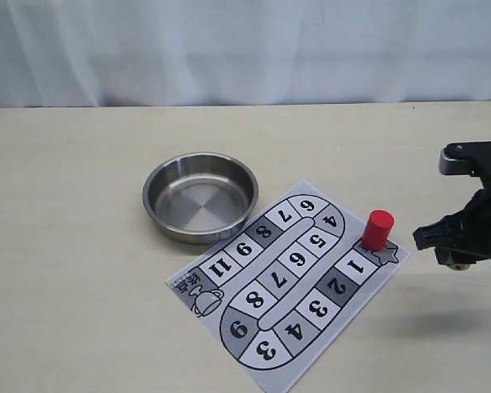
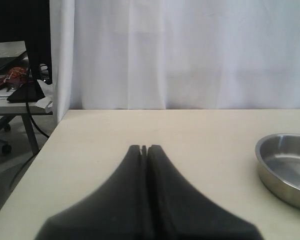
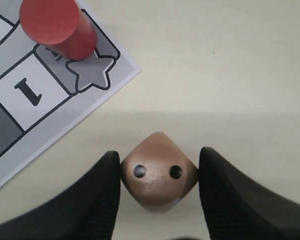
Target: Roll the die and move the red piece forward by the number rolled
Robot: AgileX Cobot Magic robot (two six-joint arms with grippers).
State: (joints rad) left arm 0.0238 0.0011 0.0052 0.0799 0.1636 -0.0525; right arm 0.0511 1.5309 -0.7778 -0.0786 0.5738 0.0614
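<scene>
My right gripper (image 3: 159,172) is shut on the tan wooden die (image 3: 159,172), which sits corner-up between the fingers with a two-pip face toward the camera. In the exterior view this gripper (image 1: 453,260) hovers above the table, right of the board, with the die (image 1: 456,264) barely showing. The red piece (image 1: 377,229) stands upright on the star square at the board's right corner, beside square 1; it also shows as the red cylinder (image 3: 57,27) in the right wrist view. My left gripper (image 2: 145,149) is shut with nothing in it, out of the exterior view.
A steel bowl (image 1: 200,196) stands empty behind the left of the paper game board (image 1: 286,282); the bowl's rim (image 2: 285,167) shows in the left wrist view. A white curtain hangs behind the table. The table's left edge and a desk beyond appear in the left wrist view.
</scene>
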